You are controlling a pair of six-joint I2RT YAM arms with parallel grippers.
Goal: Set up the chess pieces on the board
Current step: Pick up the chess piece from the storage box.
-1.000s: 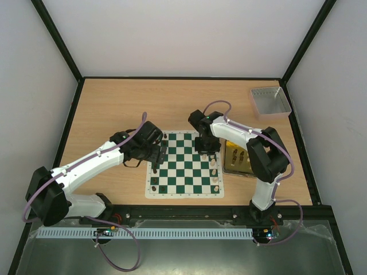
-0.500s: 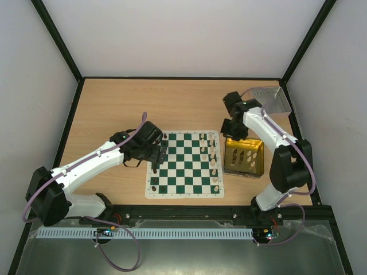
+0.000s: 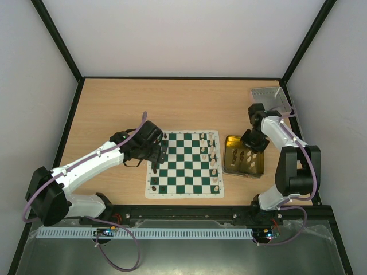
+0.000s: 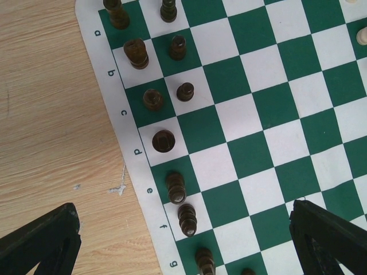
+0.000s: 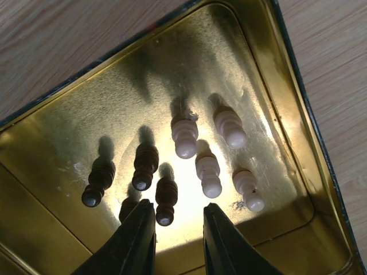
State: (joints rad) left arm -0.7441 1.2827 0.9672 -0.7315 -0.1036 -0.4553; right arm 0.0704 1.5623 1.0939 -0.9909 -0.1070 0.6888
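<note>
The board lies at the table's middle. Black chess pieces stand along its left edge, and cream ones stand in its right columns. My left gripper hovers over the black side. In the left wrist view its fingers are spread wide, and the left gripper holds nothing. My right gripper hangs over the yellow tray. In the right wrist view the right gripper is narrowly open and empty. It hangs above several dark pieces and cream pieces standing in the tray.
A small grey tray sits at the far right corner, partly behind the right arm. Black frame rails and white walls enclose the wooden table. The yellow tray lies just right of the board.
The right arm has swung from over the board's right side, past the far right, to above the yellow tray. The left arm has not moved.
</note>
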